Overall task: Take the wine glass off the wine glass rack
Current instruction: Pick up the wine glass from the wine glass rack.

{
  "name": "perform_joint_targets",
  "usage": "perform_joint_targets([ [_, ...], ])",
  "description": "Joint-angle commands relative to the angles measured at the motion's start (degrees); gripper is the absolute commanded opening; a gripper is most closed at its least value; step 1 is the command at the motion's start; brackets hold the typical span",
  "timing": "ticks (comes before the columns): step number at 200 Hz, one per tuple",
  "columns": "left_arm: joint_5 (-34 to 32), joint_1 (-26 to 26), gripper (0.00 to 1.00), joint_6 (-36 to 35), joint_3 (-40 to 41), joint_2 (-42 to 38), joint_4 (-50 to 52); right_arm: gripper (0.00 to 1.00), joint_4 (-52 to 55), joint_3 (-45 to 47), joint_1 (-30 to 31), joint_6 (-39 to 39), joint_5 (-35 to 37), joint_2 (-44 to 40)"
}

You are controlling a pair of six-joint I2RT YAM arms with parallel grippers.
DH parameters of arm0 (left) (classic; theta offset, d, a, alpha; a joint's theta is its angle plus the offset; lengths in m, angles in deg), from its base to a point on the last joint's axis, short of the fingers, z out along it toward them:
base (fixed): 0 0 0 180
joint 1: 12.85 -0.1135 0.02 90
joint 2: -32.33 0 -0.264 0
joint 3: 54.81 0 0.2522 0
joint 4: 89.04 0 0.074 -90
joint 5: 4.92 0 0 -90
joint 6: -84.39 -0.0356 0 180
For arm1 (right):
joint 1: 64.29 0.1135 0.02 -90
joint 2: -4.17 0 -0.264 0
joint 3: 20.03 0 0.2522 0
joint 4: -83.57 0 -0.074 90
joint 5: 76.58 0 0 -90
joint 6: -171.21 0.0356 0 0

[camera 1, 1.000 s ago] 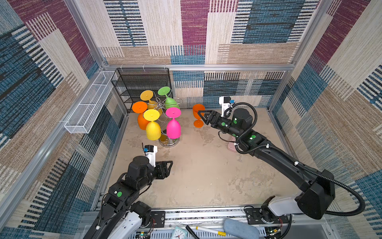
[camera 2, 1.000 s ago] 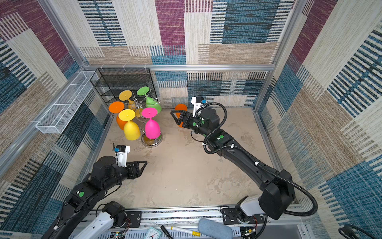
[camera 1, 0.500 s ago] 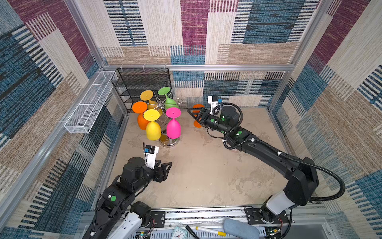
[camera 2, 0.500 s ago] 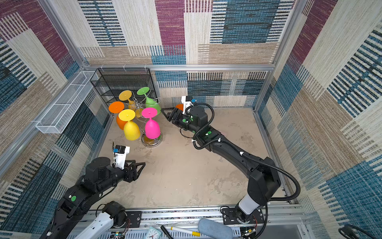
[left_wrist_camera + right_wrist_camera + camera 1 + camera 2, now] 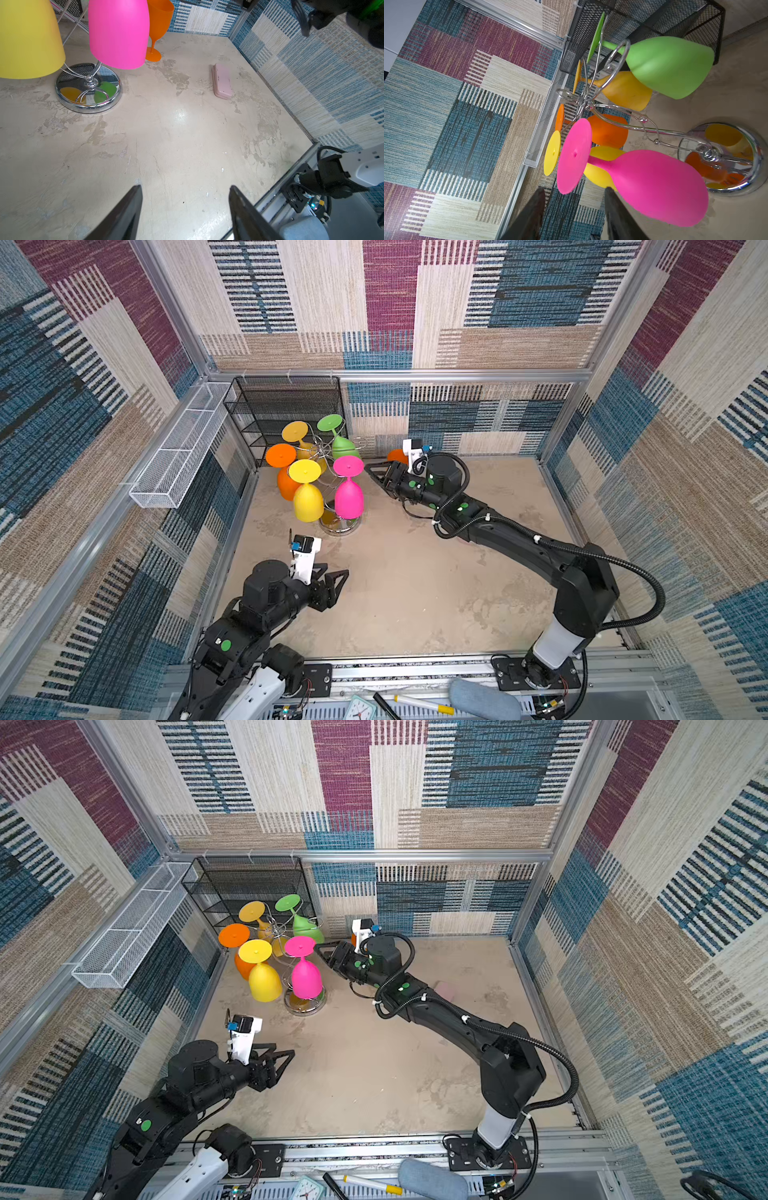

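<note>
Evidently the approach to the pink wine glass [image 5: 654,187] is the step in hand, and that glass has not yet been taken off the wine glass rack [image 5: 338,526]. The right gripper [image 5: 370,472] is held just beside the glass's round foot, its jaws spread with nothing pinched between them. In the right wrist view the rim of the foot is seen just ahead of the gap. The left gripper [image 5: 184,188] is likewise spread and empty, and is held low over the table [image 5: 187,135], well apart from the rack. The pink glass is hung on the side of the rack facing the right arm, beside a yellow glass [image 5: 307,502]. It is hung upside down: the foot is carried on top by a scroll arm, the mouth of the bowl is pointed down at the table, and the long axis is kept close to vertical. For a clean pick, the thin stem just under the foot should probably be straddled rather than the wide bowl. The jaws should be pressed together only once the stem is centred. The glass should then likely be drawn outward along the open end of the wire, with its axis kept upright so that the yellow glass is not knocked and the rack is not dragged or tipped.
</note>
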Motion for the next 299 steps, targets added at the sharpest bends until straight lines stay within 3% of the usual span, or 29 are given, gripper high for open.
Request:
perform_joint_targets([
  [1,1.7,-0.1,0.69,-2.1,0.4,-0.2,-2.5,0.47,-3.9,-0.5,0.1,1.7,-0.2,0.6],
  [130,2.4,0.0,0.69,-2.0,0.5,-0.2,-2.8,0.34,-6.0,-7.0,0.3,6.7,-3.0,7.9],
  [204,2.4,-0.1,0.69,-2.0,0.4,-0.2,-2.8,0.10,-6.1,-8.2,0.4,7.1,-2.7,8.2],
  [299,2.3,-0.1,0.69,-1.8,0.4,0.2,-2.7,0.07,-3.2,-9.7,1.8,4.9,-0.2,6.2],
])
